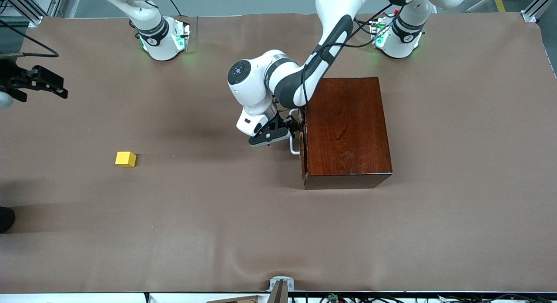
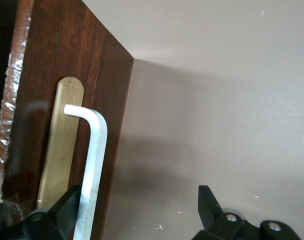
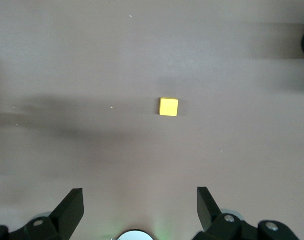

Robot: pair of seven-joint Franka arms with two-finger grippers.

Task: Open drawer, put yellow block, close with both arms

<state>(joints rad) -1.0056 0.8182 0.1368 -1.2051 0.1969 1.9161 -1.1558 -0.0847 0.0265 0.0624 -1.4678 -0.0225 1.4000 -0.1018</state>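
White handle (image 2: 91, 165) between open left fingers (image 2: 66, 207).

Yellow block (image 1: 125, 159) on table (image 1: 217, 233), well apart from drawer (image 1: 303, 139), toward right arm's end.

White handle (image 2: 94, 165), open left claw (image 2: 136, 212)
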